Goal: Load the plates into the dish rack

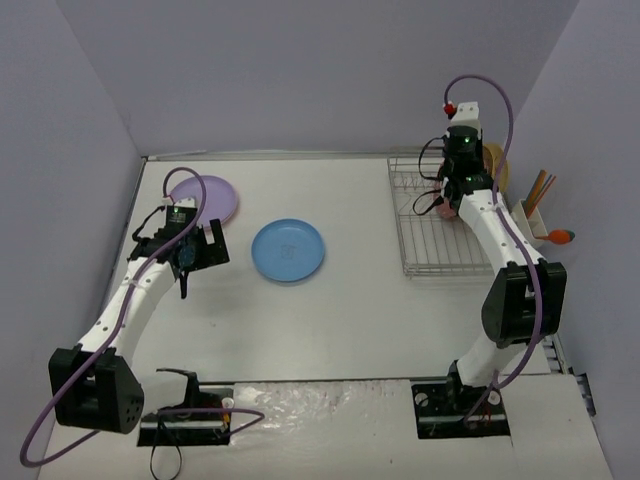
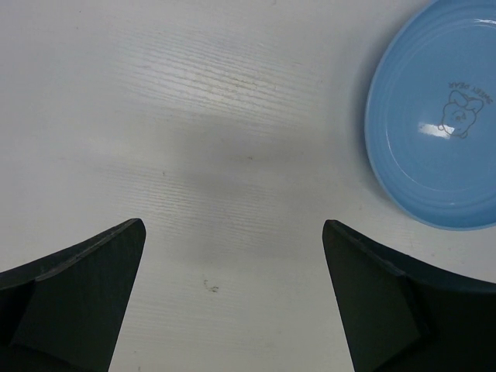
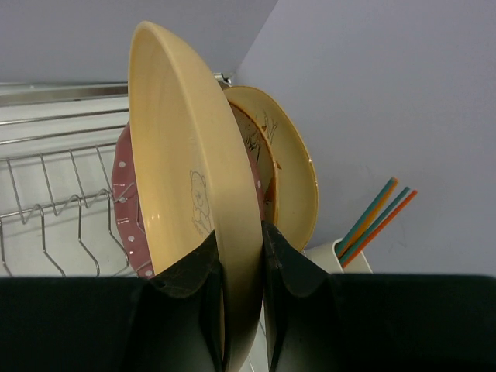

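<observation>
White table (image 1: 350, 320) enclosed by plain pale walls.

Top view: a lilac plate (image 1: 205, 198) at upper left and a blue plate (image 1: 288, 250) at centre lie flat, not yet loaded. The dish rack (image 1: 430, 235) stands at upper right, with the right claw (image 1: 448, 203) over it. The left claw (image 1: 186, 272) hangs near the lilac plate.

Left wrist view: left claw apart, empty, over bare table. The blue plate at upper right carries a small cartoon print with lettering too fine to read.

Right wrist view: right claw clamped on the rim of an upright yellow plate (image 3: 186, 155). A pink dotted plate (image 3: 124, 209) and tan plates (image 3: 291, 170) stand close by among the wires. Whether the yellow plate is seated cannot be told.

Judgement: loading is well advanced, with two plates outstanding.
</observation>
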You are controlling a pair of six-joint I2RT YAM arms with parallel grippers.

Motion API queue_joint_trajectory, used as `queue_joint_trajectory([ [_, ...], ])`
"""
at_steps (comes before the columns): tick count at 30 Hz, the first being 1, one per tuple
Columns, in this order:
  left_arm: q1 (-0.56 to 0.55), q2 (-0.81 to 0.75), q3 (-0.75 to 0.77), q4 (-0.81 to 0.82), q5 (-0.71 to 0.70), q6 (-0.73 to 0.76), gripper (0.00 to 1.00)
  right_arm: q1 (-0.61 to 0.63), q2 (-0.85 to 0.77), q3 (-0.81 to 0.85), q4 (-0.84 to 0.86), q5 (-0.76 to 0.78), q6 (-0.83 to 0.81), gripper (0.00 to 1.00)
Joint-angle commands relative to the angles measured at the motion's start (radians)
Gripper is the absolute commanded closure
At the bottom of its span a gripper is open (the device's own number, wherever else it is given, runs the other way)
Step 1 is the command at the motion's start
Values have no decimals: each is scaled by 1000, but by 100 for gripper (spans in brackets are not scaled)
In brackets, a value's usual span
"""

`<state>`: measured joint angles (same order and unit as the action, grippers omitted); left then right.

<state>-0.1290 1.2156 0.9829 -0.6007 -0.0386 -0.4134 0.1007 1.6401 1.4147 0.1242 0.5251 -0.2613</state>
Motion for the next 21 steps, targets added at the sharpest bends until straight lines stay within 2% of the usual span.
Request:
queue_joint_trajectory([
  [1,24,-24,16,37,-15,23,3,-19,41,89,133,5,-56,100],
  [16,31,-23,5,50,35,12,3,-36,124,2,135,-131,31,100],
  [18,30,-19,4,49,39,6,3,-38,131,-11,134,-145,48,98],
  [21,30,-11,3,49,68,-2,3,-41,142,-26,135,-170,83,89],
])
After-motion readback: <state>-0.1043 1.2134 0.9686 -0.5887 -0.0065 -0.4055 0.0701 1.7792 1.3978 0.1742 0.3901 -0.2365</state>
